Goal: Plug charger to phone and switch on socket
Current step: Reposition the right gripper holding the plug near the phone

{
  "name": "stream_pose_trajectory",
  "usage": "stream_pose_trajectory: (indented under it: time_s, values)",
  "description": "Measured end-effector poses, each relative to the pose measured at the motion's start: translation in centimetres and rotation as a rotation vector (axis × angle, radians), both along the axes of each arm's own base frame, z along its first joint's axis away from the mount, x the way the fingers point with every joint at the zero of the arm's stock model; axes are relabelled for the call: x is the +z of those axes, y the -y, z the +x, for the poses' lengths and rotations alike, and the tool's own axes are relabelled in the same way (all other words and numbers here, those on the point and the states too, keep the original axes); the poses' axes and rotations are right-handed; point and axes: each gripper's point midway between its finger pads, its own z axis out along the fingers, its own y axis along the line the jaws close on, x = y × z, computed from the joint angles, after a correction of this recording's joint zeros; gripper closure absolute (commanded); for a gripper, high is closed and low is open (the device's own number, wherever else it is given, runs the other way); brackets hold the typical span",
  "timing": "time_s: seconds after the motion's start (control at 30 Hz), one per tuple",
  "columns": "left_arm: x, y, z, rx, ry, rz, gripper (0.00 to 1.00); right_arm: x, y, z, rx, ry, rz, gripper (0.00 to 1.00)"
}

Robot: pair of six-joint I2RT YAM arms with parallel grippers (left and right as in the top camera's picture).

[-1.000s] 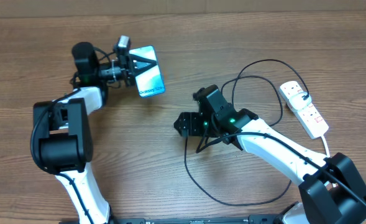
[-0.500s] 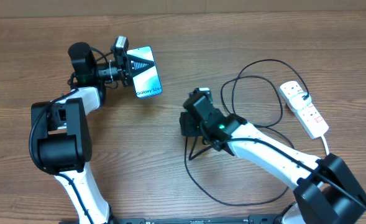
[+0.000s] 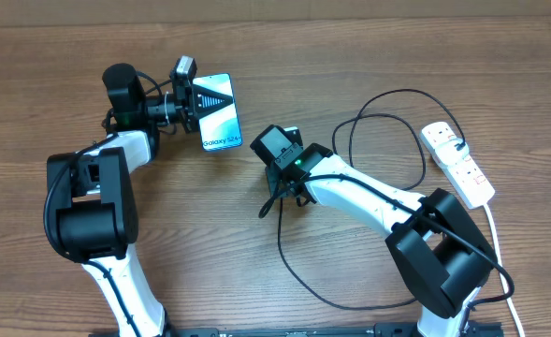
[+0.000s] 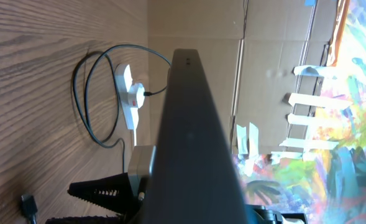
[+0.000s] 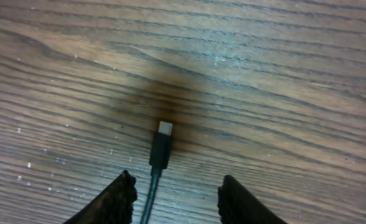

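My left gripper (image 3: 193,101) is shut on the phone (image 3: 221,117) and holds it off the table at the back left, its lit screen reading "Galaxy S24+". In the left wrist view the phone (image 4: 189,137) shows edge-on as a dark bar. My right gripper (image 5: 179,190) is open just above the table, and the charger's connector tip (image 5: 162,146) lies between and slightly ahead of its fingers. The charger cable (image 3: 284,262) loops over the table to a white plug (image 3: 455,145) in the socket (image 3: 462,168) at the right. In the overhead view the right gripper (image 3: 277,198) is right of the phone.
The socket's thick white cord (image 3: 496,225) runs down the right edge. The socket also shows in the left wrist view (image 4: 130,96) with the cable loops beside it. Cardboard walls stand behind the table.
My right gripper has come down and turned, and now sits over the connector tip. The left gripper has shifted the phone slightly.
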Motion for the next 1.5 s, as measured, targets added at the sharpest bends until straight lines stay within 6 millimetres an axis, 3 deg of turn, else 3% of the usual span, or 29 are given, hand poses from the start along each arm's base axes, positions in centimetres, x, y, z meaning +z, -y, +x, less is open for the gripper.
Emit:
stream_pose_trajectory:
  time_s: [0.23, 0.57, 0.87, 1.27, 1.5]
  values:
    - [0.0, 0.0, -0.1, -0.004, 0.000, -0.001, 0.96, -0.9, -0.6, -0.3, 0.012, -0.031, 0.022, 0.59]
    - [0.0, 0.0, -0.2, -0.011, 0.000, -0.002, 0.96, -2.7, -1.6, -0.9, 0.039, -0.060, 0.021, 0.67]
    - [0.0, 0.0, -0.2, -0.012, -0.003, -0.003, 0.96, -2.9, -2.2, -0.3, 0.040, -0.055, 0.027, 0.96]
    - [0.0, -0.2, -0.1, -0.006, 0.001, -0.002, 0.96, -2.9, -1.4, -1.2, 0.028, -0.120, 0.020, 0.96]
    - [0.0, -0.6, 0.0, 0.001, 0.065, 0.006, 0.96, -1.8, -1.7, -2.5, 0.081, -0.283, 0.206, 0.96]
